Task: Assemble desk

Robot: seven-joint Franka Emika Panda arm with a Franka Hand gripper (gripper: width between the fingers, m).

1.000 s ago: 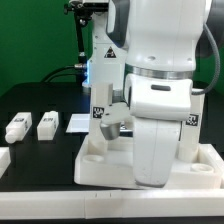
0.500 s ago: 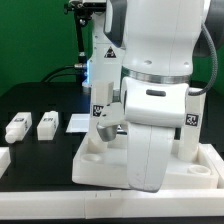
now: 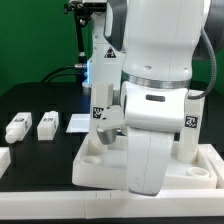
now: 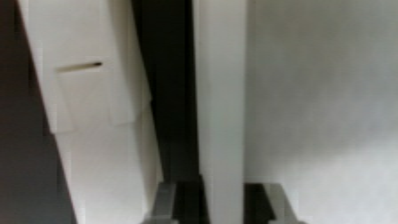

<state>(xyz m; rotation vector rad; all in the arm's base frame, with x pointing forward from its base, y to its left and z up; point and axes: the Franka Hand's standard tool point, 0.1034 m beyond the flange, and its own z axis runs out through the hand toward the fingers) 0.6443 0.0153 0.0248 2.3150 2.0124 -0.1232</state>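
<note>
The white desk top [image 3: 95, 172] lies on the black table, largely hidden by my arm. One tagged leg [image 3: 100, 108] stands upright at its back corner on the exterior view's left. A second tagged leg [image 3: 190, 120] stands beyond my wrist on the right. Two loose legs [image 3: 17, 127] [image 3: 47, 124] lie on the table to the left. My gripper [image 3: 112, 128] reaches down beside the upright leg. In the wrist view the gripper [image 4: 215, 200] is shut: a narrow white strip, apparently the top's raised rim [image 4: 215, 90], fills the gap between the dark fingers [image 4: 173, 205].
A flat white piece [image 3: 77, 122] lies on the table just left of the desk top. Another white object [image 3: 3, 157] pokes in at the left edge. A metal stand with cables [image 3: 88, 40] rises behind, against a green backdrop.
My wrist housing has shifted slightly toward the exterior view's left and a little lower. The desk top has shifted slightly left and toward the front, the loose legs have stayed put, and the jaws are still shut.
</note>
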